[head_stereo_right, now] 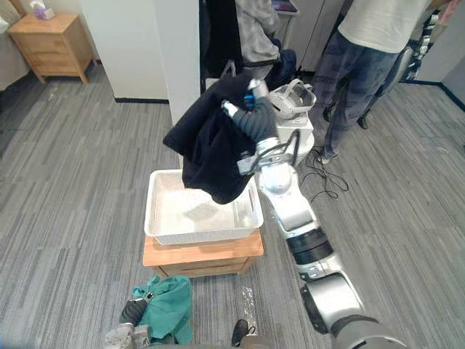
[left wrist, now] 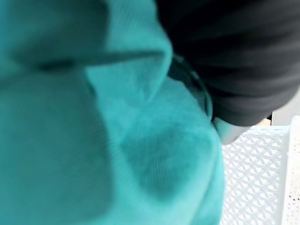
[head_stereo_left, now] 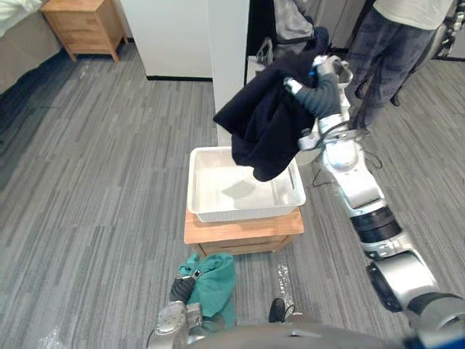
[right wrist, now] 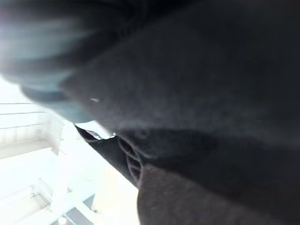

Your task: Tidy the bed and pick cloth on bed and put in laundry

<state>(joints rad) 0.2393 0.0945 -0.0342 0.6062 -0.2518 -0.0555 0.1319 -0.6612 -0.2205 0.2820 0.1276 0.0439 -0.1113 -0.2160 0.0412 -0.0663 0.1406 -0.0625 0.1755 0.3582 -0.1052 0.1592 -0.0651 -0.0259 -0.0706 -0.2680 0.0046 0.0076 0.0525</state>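
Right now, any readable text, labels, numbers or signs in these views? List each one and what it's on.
No text can be read anywhere.
Dark garment: no print showing.
Teal cloth: plain, no label showing.
White basket: no label or marking showing.
Small box on the wooden nightstand: too small to tell if it carries print.

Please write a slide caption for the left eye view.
Right hand holds dark garment over white basket; left hand grips teal cloth low down.
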